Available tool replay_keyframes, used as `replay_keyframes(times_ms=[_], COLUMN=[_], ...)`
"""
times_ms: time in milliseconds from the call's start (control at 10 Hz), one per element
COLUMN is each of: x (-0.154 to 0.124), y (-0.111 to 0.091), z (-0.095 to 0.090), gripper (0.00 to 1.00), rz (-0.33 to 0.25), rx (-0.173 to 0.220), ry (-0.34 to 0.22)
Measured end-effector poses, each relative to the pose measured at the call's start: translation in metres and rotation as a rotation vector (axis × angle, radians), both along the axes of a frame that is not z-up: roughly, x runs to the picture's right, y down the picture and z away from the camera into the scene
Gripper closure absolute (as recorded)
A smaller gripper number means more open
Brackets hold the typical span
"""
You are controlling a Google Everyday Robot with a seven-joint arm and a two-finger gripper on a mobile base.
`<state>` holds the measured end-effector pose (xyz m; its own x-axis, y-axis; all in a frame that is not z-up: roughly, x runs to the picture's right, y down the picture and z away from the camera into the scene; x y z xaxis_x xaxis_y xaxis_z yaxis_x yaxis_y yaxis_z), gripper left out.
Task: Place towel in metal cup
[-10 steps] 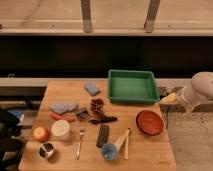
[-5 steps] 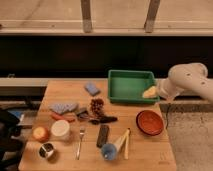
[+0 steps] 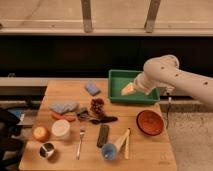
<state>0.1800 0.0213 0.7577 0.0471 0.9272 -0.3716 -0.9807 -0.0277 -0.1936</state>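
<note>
The gripper (image 3: 128, 89) has swung in over the green tray (image 3: 117, 80); open or closed, I cannot tell. The towel (image 3: 64, 107) lies untouched across the table, well apart, behind the metal cup (image 3: 47, 150): the reach is only beginning

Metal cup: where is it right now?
In the camera view the metal cup sits at the table's near-left corner, below the orange fruit; the gripper is over the green tray.
</note>
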Motion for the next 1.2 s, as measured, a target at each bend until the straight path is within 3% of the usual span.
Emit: replay_keyframes(times_ms=[500, 700, 900, 1200], x=[0.001, -0.008, -0.038, -0.120], y=[0.000, 0.000, 0.000, -0.001], z=[0.000, -0.002, -0.004, -0.003], gripper=[0.20, 0.20, 0.20, 0.20], rz=[-0.003, -0.030, -0.090, -0.183], rx=[0.002, 0.015, 0.031, 0.045], ry=[0.002, -0.015, -0.062, -0.177])
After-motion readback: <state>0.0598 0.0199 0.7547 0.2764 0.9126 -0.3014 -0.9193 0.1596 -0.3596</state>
